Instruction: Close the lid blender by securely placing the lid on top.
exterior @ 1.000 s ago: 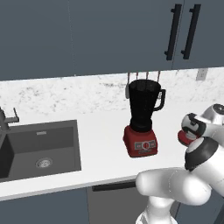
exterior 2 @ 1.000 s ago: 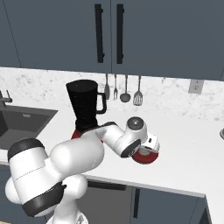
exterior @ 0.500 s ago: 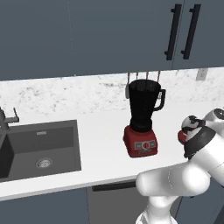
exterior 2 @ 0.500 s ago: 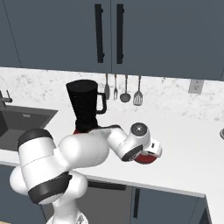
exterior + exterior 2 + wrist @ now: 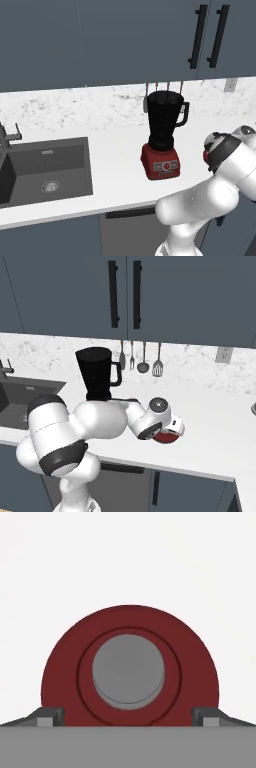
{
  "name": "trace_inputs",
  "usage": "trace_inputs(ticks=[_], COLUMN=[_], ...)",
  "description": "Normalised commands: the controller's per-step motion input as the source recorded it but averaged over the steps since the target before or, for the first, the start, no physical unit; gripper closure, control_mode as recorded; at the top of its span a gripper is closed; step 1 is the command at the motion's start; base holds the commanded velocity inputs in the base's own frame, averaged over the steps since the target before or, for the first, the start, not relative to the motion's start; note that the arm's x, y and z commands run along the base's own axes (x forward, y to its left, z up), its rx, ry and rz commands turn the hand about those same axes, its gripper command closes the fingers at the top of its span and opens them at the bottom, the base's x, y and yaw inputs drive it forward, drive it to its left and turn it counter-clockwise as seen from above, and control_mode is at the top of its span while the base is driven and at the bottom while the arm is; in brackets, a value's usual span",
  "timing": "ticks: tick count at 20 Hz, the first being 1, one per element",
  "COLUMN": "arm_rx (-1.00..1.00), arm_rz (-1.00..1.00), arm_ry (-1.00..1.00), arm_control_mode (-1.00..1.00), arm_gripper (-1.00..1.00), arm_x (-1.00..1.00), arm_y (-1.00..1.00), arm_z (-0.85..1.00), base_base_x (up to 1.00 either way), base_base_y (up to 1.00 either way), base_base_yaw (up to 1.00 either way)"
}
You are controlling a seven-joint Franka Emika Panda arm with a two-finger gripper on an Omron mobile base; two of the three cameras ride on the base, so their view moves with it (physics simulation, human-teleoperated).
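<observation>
Arm dropped lower twd counter; pincer (image 5: pixel 128 721) spread, straddling lid (image 5: pixel 65 672), not clenched. Blender (image 5: pixel 162 135) apart, left.

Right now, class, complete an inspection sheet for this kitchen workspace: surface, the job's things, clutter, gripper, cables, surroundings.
Surface: white counter with a marbled backsplash.
Job's things: the blender stands upright on the counter, its jar open on top; the lid lies flat on the counter to the blender's right.
Clutter: nothing seen.
Gripper: the gripper is directly above the lid, one fingertip on each side of it; open, not gripping.
Cables: nothing seen.
Surroundings: sink with a faucet to the left; utensils hanging on the wall behind the blender; dark cabinets above; a wall outlet.
</observation>
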Motion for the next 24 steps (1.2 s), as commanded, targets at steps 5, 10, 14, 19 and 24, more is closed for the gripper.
trace_inputs(ticks=[5, 10, 14, 19, 24], arm_rx=[0.00, 0.00, 0.00, 0.00, 0.00], arm_rz=[0.01, 0.01, 0.01, 0.00, 0.00], arm_ry=[0.00, 0.00, 0.00, 0.00, 0.00], arm_control_mode=[-1.00, -1.00, -1.00, -1.00, -1.00], arm_gripper=[-1.00, -1.00, -1.00, -1.00, -1.00], arm_x=[0.15, 0.17, 0.15, 0.07, 0.00], arm_y=[0.00, 0.00, 0.00, -0.02, -0.07], arm_z=[-0.07, -0.08, -0.11, -0.13, -0.14], base_base_x=[0.00, 0.00, 0.00, 0.00, 0.00], base_base_y=[0.00, 0.00, 0.00, 0.00, 0.00], base_base_yaw=[0.00, 0.00, 0.00, 0.00, 0.00])
